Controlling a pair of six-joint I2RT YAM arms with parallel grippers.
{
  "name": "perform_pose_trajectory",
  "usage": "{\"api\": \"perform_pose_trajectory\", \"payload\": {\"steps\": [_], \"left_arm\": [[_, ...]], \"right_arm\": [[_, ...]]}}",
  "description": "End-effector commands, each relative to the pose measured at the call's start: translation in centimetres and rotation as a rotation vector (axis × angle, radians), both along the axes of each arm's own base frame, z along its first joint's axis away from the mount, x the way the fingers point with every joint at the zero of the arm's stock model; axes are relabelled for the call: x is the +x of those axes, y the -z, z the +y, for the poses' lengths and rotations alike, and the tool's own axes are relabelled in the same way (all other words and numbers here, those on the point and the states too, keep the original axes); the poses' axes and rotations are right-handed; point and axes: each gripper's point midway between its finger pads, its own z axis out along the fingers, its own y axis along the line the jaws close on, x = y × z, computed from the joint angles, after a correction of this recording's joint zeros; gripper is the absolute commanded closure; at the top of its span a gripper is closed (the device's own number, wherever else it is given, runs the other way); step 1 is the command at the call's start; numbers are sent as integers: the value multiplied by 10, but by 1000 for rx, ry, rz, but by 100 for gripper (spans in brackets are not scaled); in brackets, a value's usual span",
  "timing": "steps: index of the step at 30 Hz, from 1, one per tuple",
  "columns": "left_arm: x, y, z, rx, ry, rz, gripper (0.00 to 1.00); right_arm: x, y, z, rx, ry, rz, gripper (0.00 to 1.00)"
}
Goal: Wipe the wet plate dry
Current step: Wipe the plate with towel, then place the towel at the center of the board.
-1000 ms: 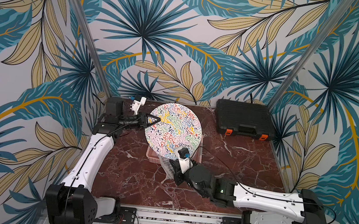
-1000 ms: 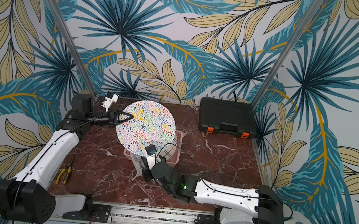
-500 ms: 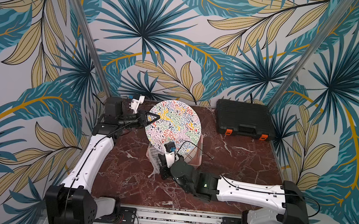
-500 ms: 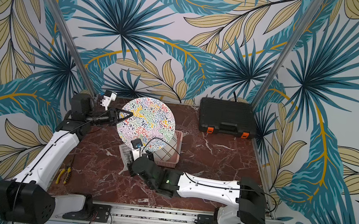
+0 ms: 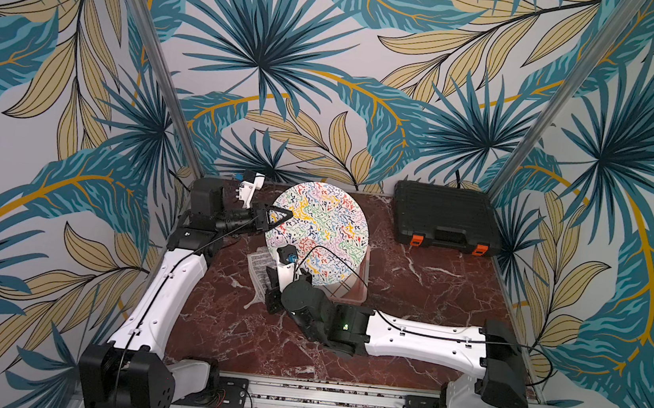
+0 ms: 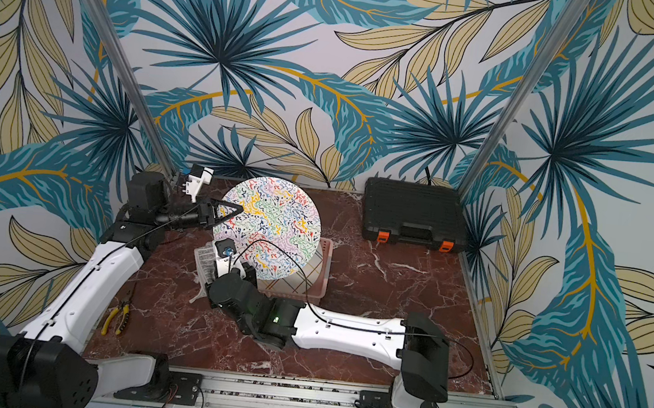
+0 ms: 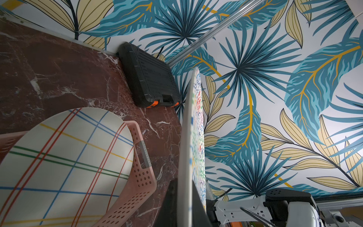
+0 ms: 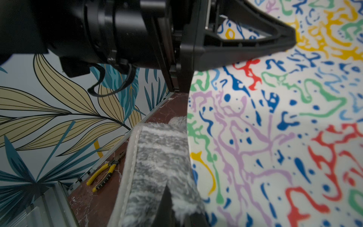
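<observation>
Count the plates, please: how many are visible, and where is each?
2. The squiggle-patterned plate is held on edge by the left gripper, near the pink basket. The plaid plate lies in that basket. Others could be hidden under it.

plate over basket | case behind-right | pliers front-left

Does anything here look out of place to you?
Yes: yellow-handled pliers lie on the red marble table beside the left arm, which is odd for a dish-drying setup. Nothing looks spilled or broken.
</observation>
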Motion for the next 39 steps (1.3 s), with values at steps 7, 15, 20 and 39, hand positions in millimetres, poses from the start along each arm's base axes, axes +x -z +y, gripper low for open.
{"api": "perform_pose_trajectory", "payload": {"steps": [7, 15, 20, 39], "left_arm": [[-22, 16, -6, 28, 92, -29, 100], [-20, 17, -4, 43, 74, -43, 100], [-22, 15, -3, 46, 69, -54, 100], [-36, -6, -1, 121, 86, -192, 100]], "right_arm": [[56, -119, -44, 346, 306, -126, 100], [38, -142, -71, 432, 220, -100, 100], [25, -136, -148, 391, 293, -64, 100], [-9, 67, -435, -18, 961, 229, 100]]}}
